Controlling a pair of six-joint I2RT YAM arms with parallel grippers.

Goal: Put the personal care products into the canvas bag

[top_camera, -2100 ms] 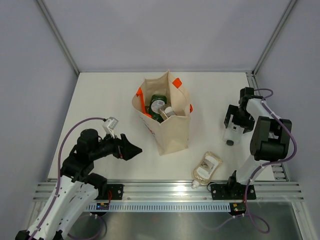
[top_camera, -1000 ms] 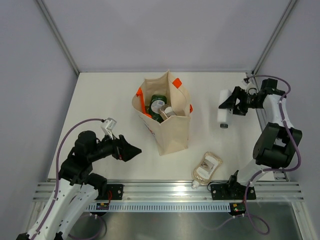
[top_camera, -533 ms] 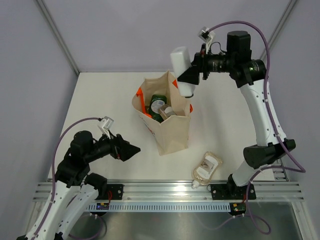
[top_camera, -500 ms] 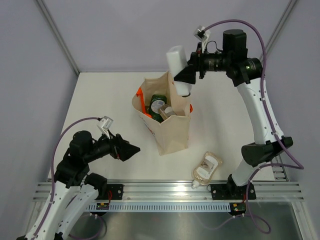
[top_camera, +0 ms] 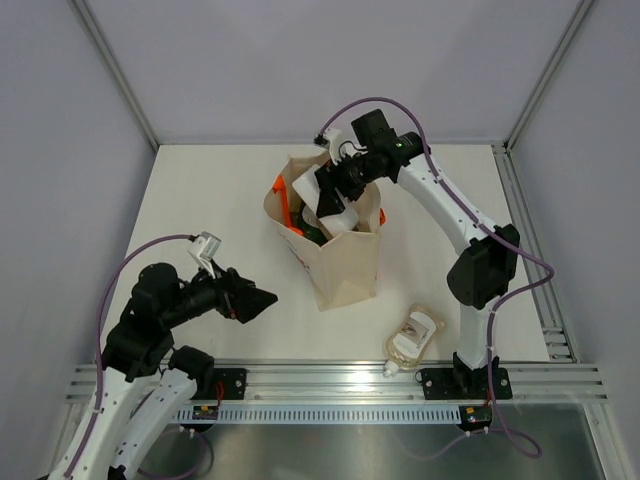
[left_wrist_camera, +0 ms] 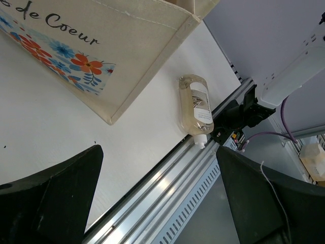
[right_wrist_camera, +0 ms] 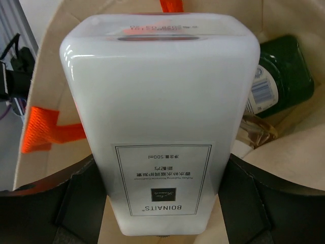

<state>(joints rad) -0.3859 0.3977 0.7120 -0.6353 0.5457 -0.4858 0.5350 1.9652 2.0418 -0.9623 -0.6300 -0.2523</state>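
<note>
The canvas bag (top_camera: pixel 345 265) stands upright mid-table, with orange handles (right_wrist_camera: pixel 51 132). My right gripper (top_camera: pixel 338 185) is shut on the white bottle (top_camera: pixel 326 205), holding it in the bag's mouth. In the right wrist view the white bottle (right_wrist_camera: pixel 157 127) fills the frame between my fingers (right_wrist_camera: pixel 76 203), above the bag's wall (right_wrist_camera: pixel 48 66). A green bottle (right_wrist_camera: pixel 282 71) and a clear package (right_wrist_camera: pixel 259 132) lie inside the bag. One clear bottle of amber liquid lies on the table near the front rail, also in the left wrist view as the amber bottle. My left gripper (top_camera: pixel 262 300) is open and holds nothing, left of the bag.
The metal rail (top_camera: pixel 340 385) runs along the front table edge, just beside the amber bottle's cap. The right arm's base (top_camera: pixel 470 380) is bolted close to the amber bottle. Enclosure walls stand at the back and sides.
The right arm lifted the white bottle from the table's right side, swung it up and left, then lowered it into the bag's mouth. The left arm barely moved.
</note>
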